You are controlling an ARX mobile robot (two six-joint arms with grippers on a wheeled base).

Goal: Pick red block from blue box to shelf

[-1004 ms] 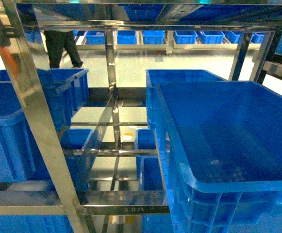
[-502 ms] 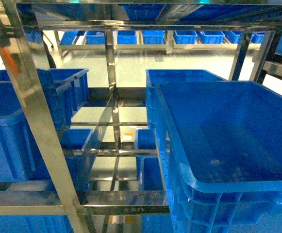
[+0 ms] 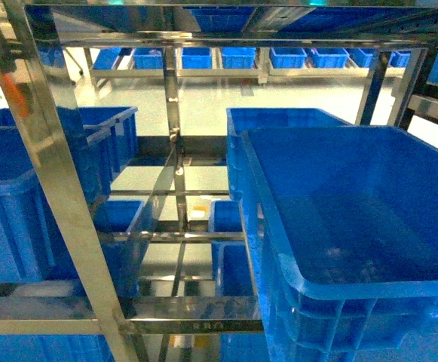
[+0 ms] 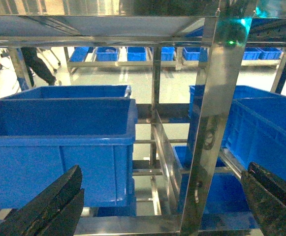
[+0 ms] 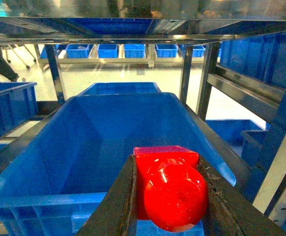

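Pale glossy floor stretches back to a far row of small blue bins (image 3: 238, 57) on low racks. Up close, the red block (image 5: 168, 187) sits pinched between the right gripper (image 5: 168, 204) fingers, stud facing the camera, a dark finger (image 5: 115, 206) pressed against each side. It hangs just above the near rim of a dark blue crate (image 5: 83, 147) whose visible inside shows nothing. That crate rests on the shelf (image 3: 49, 173), at its right side; a second crate (image 4: 59, 142) sits at the left. The left gripper (image 4: 157, 206) hovers before a steel post, fingers (image 4: 49, 206) spread wide, holding nothing.
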